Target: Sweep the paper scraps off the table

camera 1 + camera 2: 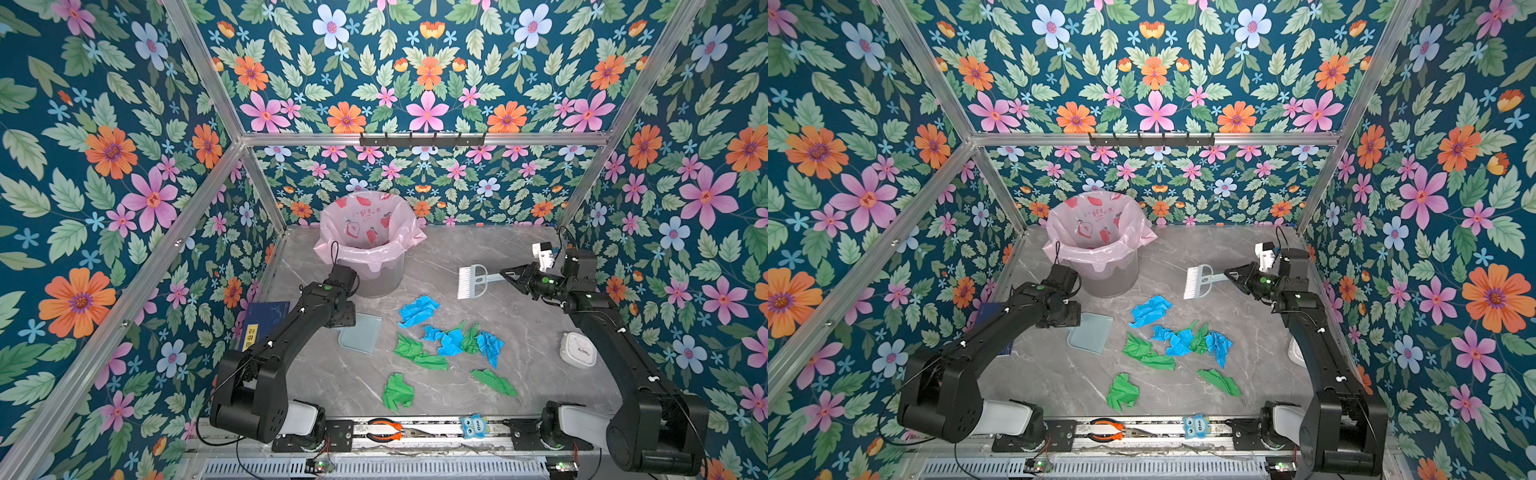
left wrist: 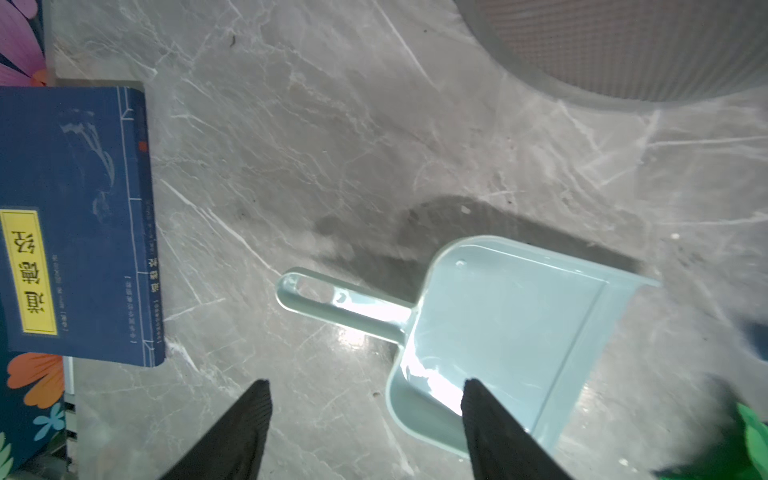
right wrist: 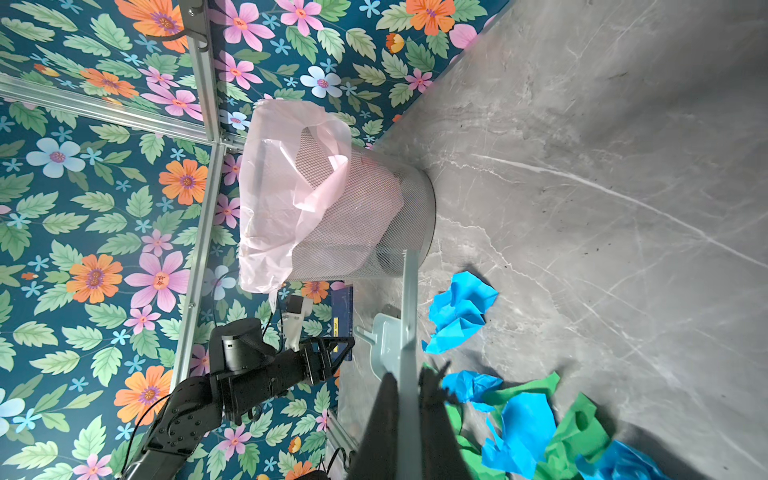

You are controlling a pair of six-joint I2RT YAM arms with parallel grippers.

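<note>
The desk [image 1: 457, 245] is a flat grey marble-patterned top with white veins, edged by aluminium rails. Crumpled paper scraps [image 1: 451, 343] in blue and green lie loose around its middle. 1 large blue scrap [image 1: 417, 309] sits alone on the far side of the group. Just nearer is a tight cluster [image 1: 1179, 343] of blue and green pieces, touching or overlapping. 2 more lie apart toward the front rail: a bunched green scrap [image 1: 398, 390] and a long green scrap [image 1: 494, 382], which lies flatter.
</note>
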